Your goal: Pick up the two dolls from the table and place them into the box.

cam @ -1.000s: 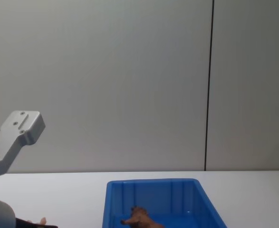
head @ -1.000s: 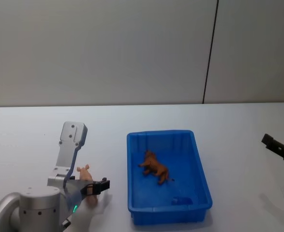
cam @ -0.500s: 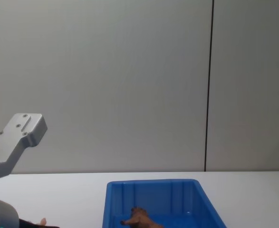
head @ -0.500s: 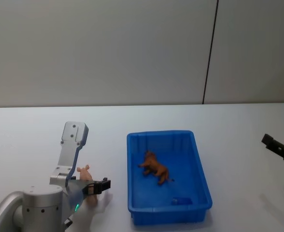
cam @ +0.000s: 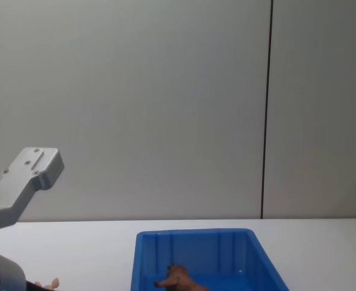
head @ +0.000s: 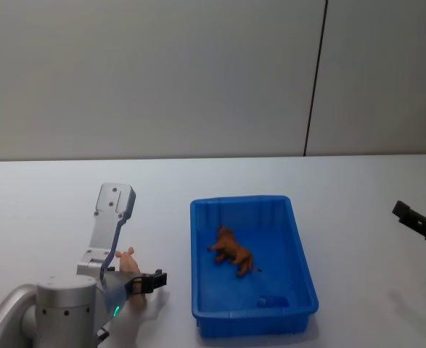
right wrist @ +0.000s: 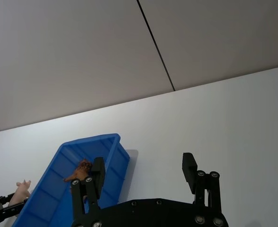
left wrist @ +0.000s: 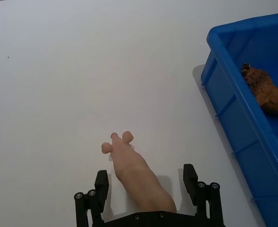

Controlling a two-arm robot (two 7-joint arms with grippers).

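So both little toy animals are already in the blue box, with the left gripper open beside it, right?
Not quite. The brown doll is in the blue box, but the pink doll lies on the table between the open left gripper's fingers, as the left wrist view shows.

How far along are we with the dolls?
Half done: the brown doll lies inside the blue box. The left tool is open and straddles the pink doll on the table. Left to do: grasp it, lift it and drop it in. The right tool waits open at the right.
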